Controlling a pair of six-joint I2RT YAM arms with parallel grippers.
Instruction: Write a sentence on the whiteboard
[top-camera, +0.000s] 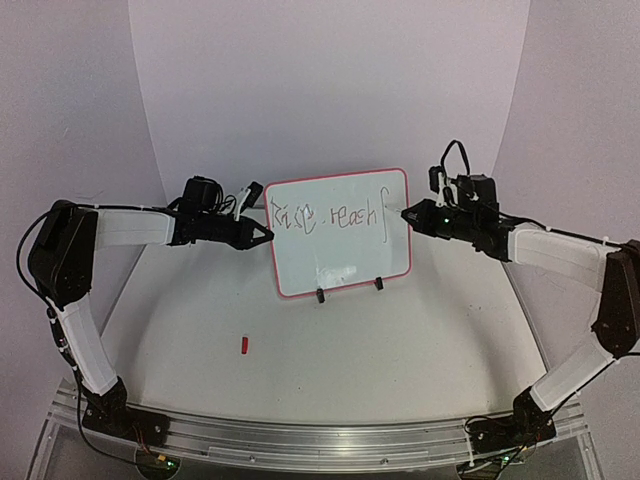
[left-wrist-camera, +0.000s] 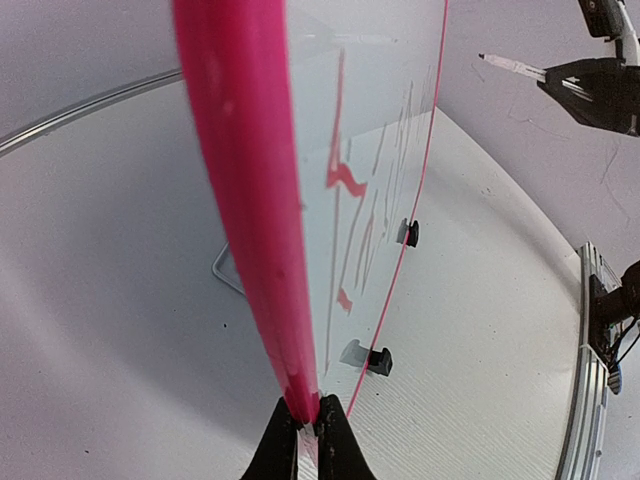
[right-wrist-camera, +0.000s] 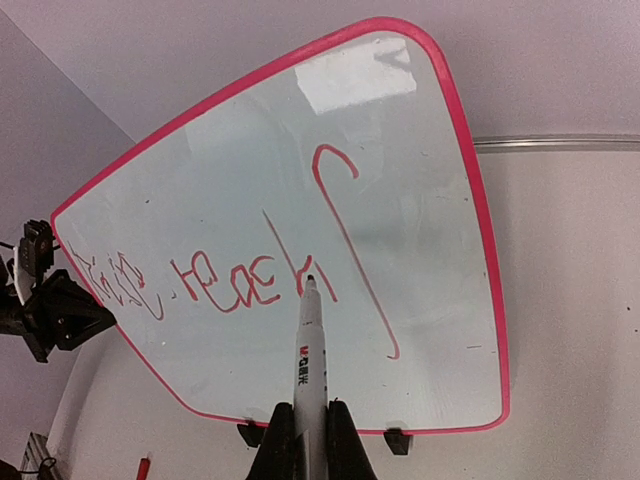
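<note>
So, the board (top-camera: 338, 250) stands upright mid-worktop on two black clip feet (top-camera: 320, 295), face toward the near side, tilted a bit. The left tool (top-camera: 268, 235) is shut on the board's left edge, at about half its height; in the left wrist view its fingers (left-wrist-camera: 285, 445) pinch the pink frame (left-wrist-camera: 240, 180). The right tool (top-camera: 408, 213) is at the board's right edge, closed on a marker (right-wrist-camera: 310, 350) that sticks out ahead of it. The marker tip points at the board face near the last "h"; from the left wrist it looks just clear of the face, contact can't be told. The writing (top-camera: 325, 215) runs in one line across the upper half, roughly "Raise. reach" plus a tall hooked stroke at the right, red in the right wrist view. A small red cap (top-camera: 245, 345) lies on the worktop (top-camera: 420, 340), near-left of the board and well apart from it.
</note>
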